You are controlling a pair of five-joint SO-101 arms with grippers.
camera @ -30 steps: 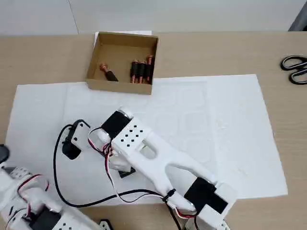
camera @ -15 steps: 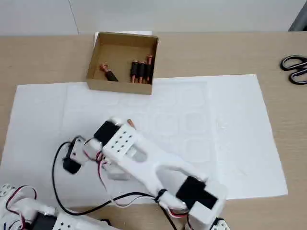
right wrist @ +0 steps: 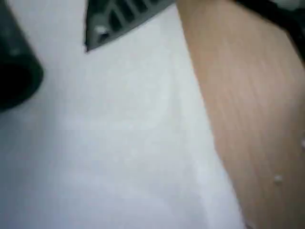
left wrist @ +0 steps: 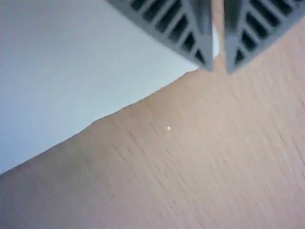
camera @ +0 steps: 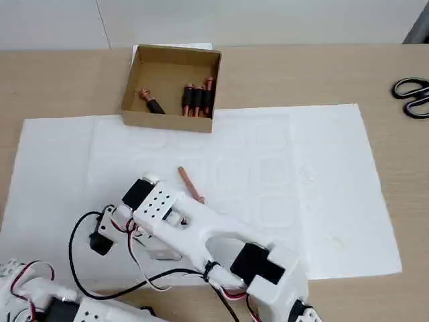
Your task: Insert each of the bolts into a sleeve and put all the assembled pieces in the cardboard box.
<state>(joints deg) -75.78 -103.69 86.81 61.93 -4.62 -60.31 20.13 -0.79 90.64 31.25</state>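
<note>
A copper bolt (camera: pixel 191 184) lies bare on the white paper (camera: pixel 322 188), just beyond the head of my right arm (camera: pixel 167 215). That arm stretches low over the paper from the front edge. In the right wrist view, a grey part of my right gripper (right wrist: pixel 119 19) hangs over the paper beside a black sleeve (right wrist: pixel 14 71); I cannot tell whether it holds the sleeve. My left gripper (left wrist: pixel 218 67) is shut on nothing, over bare wood by the paper's edge. The cardboard box (camera: pixel 134 80) at the back holds several assembled pieces (camera: pixel 196 99).
Scissors (camera: pixel 412 97) lie on the wooden table at the far right. My left arm (camera: pixel 33 295) sits at the front left corner. Black and red cables (camera: pixel 134 285) loop over the paper near the front edge.
My right arm has drawn back toward the front edge, uncovering the copper bolt on the paper. The left arm has pulled back into the front left corner.
</note>
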